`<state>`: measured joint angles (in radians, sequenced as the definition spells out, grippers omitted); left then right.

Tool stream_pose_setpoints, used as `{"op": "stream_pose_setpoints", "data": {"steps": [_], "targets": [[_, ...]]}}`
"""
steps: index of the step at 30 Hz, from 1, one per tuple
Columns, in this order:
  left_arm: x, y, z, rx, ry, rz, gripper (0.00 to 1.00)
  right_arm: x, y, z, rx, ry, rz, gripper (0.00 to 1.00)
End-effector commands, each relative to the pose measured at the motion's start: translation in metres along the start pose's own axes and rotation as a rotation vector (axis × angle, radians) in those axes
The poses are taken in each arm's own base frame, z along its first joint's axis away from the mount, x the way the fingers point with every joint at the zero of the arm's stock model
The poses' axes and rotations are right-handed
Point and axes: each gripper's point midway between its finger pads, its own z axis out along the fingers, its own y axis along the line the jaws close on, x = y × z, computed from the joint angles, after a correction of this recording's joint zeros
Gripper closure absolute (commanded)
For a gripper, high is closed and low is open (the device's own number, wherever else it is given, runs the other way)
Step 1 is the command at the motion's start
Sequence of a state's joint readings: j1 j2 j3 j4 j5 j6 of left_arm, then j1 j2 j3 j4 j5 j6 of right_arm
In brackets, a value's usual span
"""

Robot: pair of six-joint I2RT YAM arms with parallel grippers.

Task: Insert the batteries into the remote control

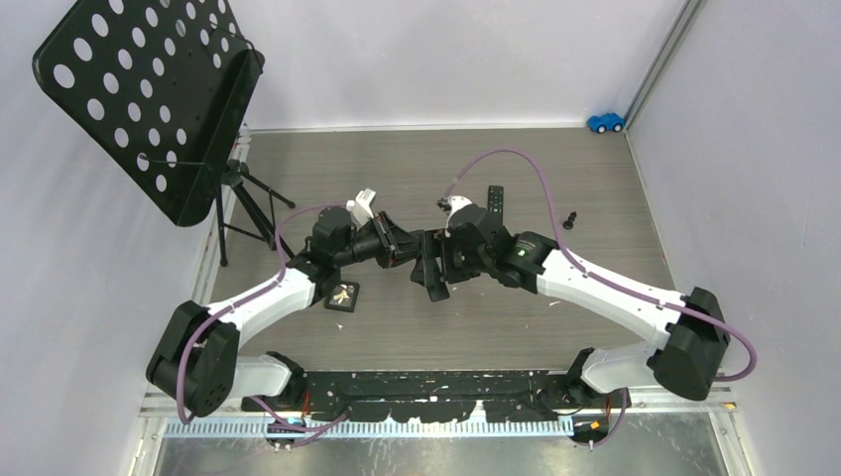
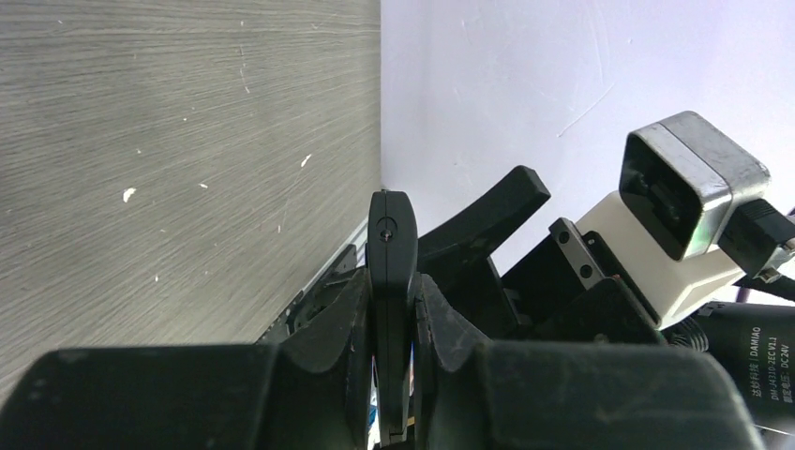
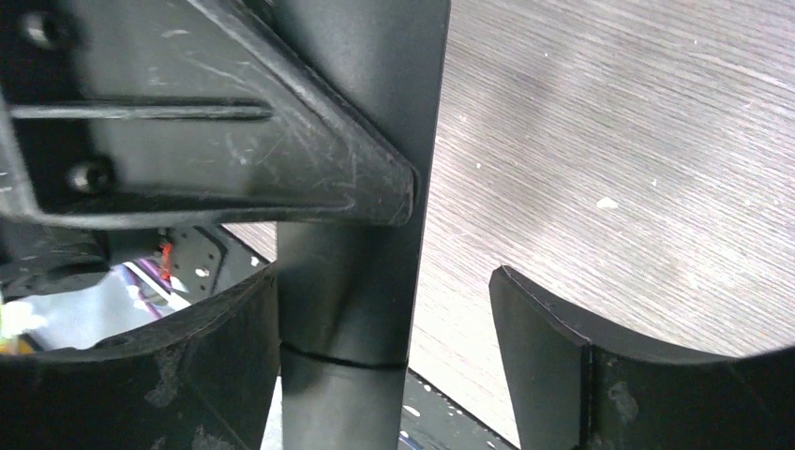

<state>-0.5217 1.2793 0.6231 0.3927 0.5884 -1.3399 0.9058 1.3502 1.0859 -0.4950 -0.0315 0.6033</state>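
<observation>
Overhead, two arms met at the middle of the grey wood-grain tabletop, walled in pale lilac. There were two remotes. One slim black remote (image 1: 434, 283) stood on end, clamped edge-on in the left gripper (image 2: 392, 291). The right gripper (image 3: 382, 281) was spread wide around it, one finger (image 3: 187, 356) beside it, the other apart. A second remote (image 1: 496, 198) lay toward the far edge. One blue toy car (image 1: 605, 122) sat in the far right corner, and one perforated music stand (image 1: 149, 99) stood at the far left. I could not pick out the batteries.

grey wood-grain table (image 1: 595, 188) — matt, remote (image 2: 392, 244) smooth black plastic, perforated stand (image 1: 223, 109) glossy black
</observation>
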Motion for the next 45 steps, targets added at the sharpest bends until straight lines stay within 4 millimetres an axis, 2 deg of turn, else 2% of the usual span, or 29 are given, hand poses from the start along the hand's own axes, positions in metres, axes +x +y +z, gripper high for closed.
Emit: {"op": "stream_pose_setpoints", "data": {"steps": [1,5,8,12,15,18,22,27,29,34,45], "targets": [[-0.005,-0.039,-0.007,0.109,-0.019,0.05,1.0,-0.028,0.026,-0.025,-0.123,-0.143,0.107,0.16],[-0.008,-0.043,-0.008,0.121,-0.039,0.046,1.0,-0.037,0.029,-0.042,-0.176,-0.237,0.203,0.14],[-0.013,-0.049,-0.011,0.145,-0.071,0.033,1.0,-0.045,0.016,-0.054,-0.15,-0.329,0.353,0.12],[-0.022,-0.063,-0.014,0.194,-0.13,0.025,1.0,-0.045,-0.009,-0.068,-0.141,-0.426,0.656,0.12],[-0.029,-0.074,-0.016,0.221,-0.168,0.034,1.0,-0.048,-0.012,-0.079,-0.242,-0.508,0.782,0.12],[-0.035,-0.082,-0.018,0.233,-0.198,0.036,1.0,-0.05,-0.012,-0.087,-0.289,-0.542,0.804,0.12],[-0.042,-0.085,-0.019,0.236,-0.236,0.011,1.0,-0.062,-0.001,-0.099,-0.39,-0.593,0.801,0.13],[-0.046,-0.087,-0.019,0.241,-0.268,-0.023,1.0,-0.07,0.007,-0.1,-0.489,-0.629,0.82,0.15],[-0.048,-0.088,-0.02,0.245,-0.285,-0.046,1.0,-0.07,0.012,-0.096,-0.51,-0.613,0.82,0.18],[-0.051,-0.094,-0.024,0.272,-0.306,-0.091,1.0,-0.073,0.021,-0.088,-0.568,-0.601,0.825,0.38],[-0.038,-0.119,-0.028,0.358,-0.265,-0.098,1.0,-0.068,0.016,-0.068,-0.551,-0.576,0.868,0.74]]}}
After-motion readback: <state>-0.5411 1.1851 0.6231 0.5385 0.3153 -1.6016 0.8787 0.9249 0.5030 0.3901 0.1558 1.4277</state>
